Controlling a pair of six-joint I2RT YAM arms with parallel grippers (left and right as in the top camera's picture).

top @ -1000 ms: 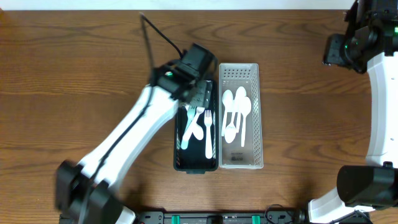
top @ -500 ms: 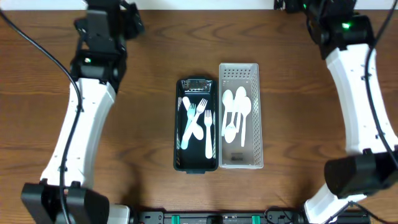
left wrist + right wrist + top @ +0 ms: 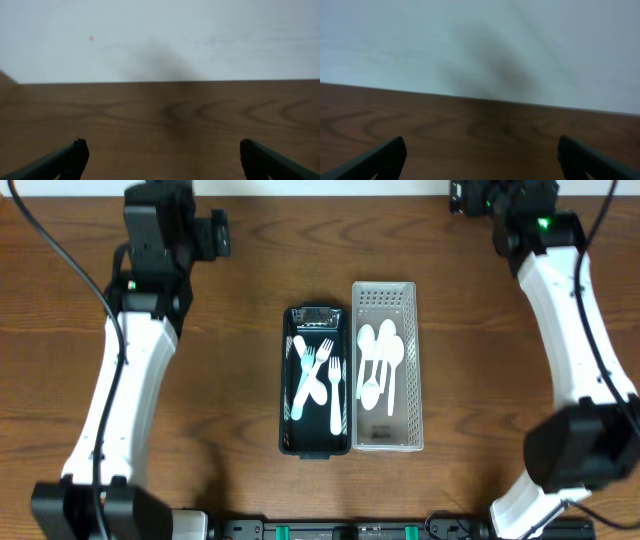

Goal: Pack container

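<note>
By the wall [image 3: 200, 35], left end effector [image 3: 162, 147] and right end effector [image 3: 481, 144] gape above table [image 3: 230, 380].

Bare table [image 3: 220, 440] lies wide on either side; black tray [image 3: 315, 442] and white basket [image 3: 385, 298], side by side, block the middle.

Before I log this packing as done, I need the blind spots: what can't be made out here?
1. White plastic spoons in the white perforated tray: overhead view, overlapping, so their count is unclear.
2. Grey item at the long black container's top end: overhead view, too small to identify.
3. Both containers: outside both wrist views.
</note>
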